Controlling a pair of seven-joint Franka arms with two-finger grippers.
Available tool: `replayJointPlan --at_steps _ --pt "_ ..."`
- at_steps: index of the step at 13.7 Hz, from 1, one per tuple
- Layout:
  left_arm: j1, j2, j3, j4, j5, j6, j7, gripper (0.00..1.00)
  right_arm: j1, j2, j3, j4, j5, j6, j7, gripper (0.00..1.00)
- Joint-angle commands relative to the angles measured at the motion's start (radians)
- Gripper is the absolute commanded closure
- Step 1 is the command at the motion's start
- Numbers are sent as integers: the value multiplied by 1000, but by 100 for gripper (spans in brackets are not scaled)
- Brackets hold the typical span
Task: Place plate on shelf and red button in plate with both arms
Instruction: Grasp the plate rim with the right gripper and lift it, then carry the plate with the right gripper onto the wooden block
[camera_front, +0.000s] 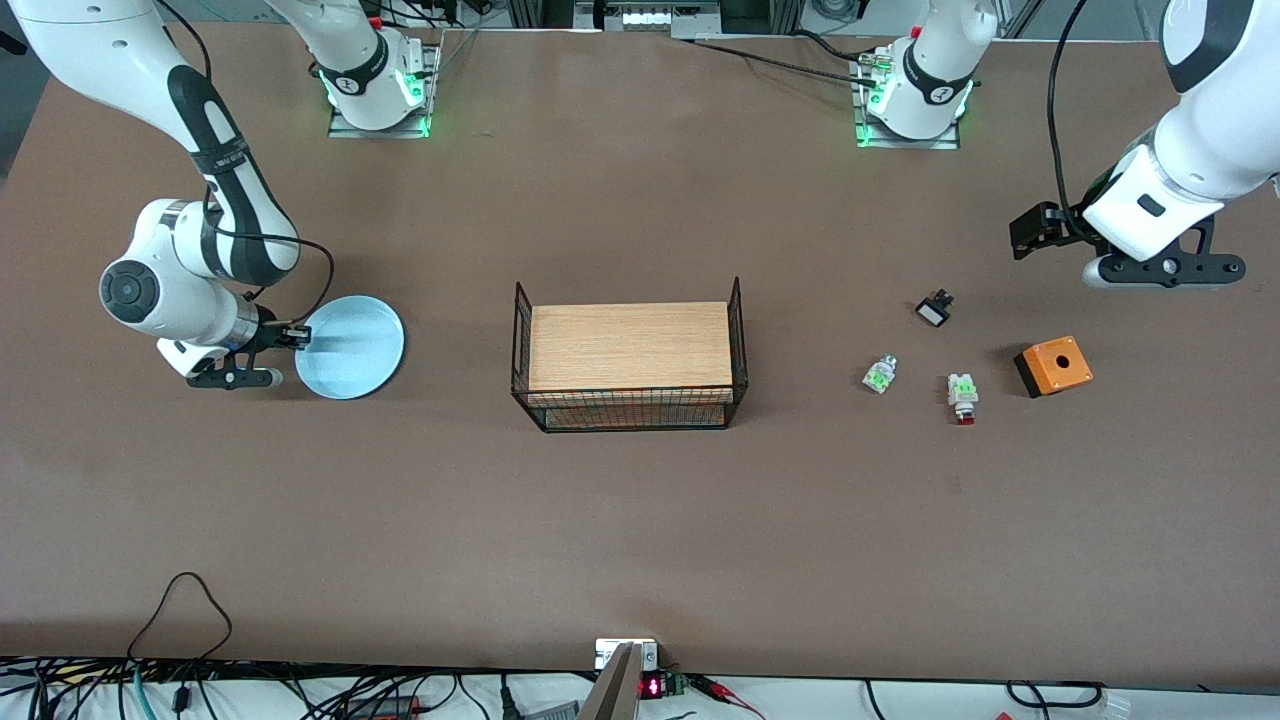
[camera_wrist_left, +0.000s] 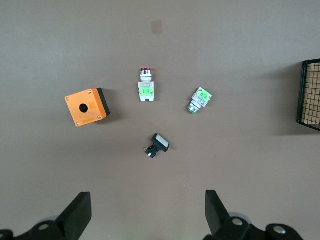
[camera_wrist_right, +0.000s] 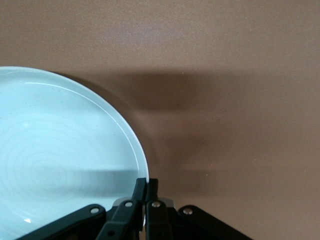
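Right gripper (camera_front: 297, 338) clamped on round pale-blue plate (camera_front: 352, 347) rim at its 9 o'clock. Left gripper (camera_wrist_left: 147, 212) hung open above table; red-tipped white-green button (camera_front: 963, 397) at 5 o'clock of black-and-white piece (camera_front: 934, 308).

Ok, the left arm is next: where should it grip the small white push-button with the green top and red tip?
Judging by its pose, take the red-tipped push-button across its white-and-green body, coming straight down. It lies flat on the table, red tip toward the front camera, apart from its neighbours. The left gripper, open, would pinch the long sides. The right gripper is shut on the pale blue plate.
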Motion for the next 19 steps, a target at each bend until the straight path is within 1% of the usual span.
replayJointPlan --at_steps 1,3,5,6,8,11,14,17,18,19 --pt "0 17 2 31 13 -19 11 0 -10 -24 8 -4 14 -27 15 100" --pt "4 17 3 31 13 -21 11 0 -7 -80 13 2 14 -85 60 100" --pt "4 17 3 31 13 -21 11 0 -1 -118 15 33 17 -165 91 100" --pt "4 17 3 31 13 -21 11 0 -1 -141 21 57 39 -229 110 100" --pt "4 17 2 31 13 -21 11 0 -1 -193 27 117 119 -371 128 100" --pt "4 17 2 31 13 -21 11 0 3 -270 28 178 161 -542 214 100" --pt "4 17 3 31 13 -21 11 0 69 -354 30 221 198 -657 410 100" --pt "4 17 3 33 13 -19 11 0 158 -411 31 270 250 -754 631 100" --pt "4 17 3 33 13 -19 11 0 175 -423 48 286 273 -766 695 100" --pt "4 17 2 31 13 -19 12 0 181 -427 88 310 296 -768 782 100"
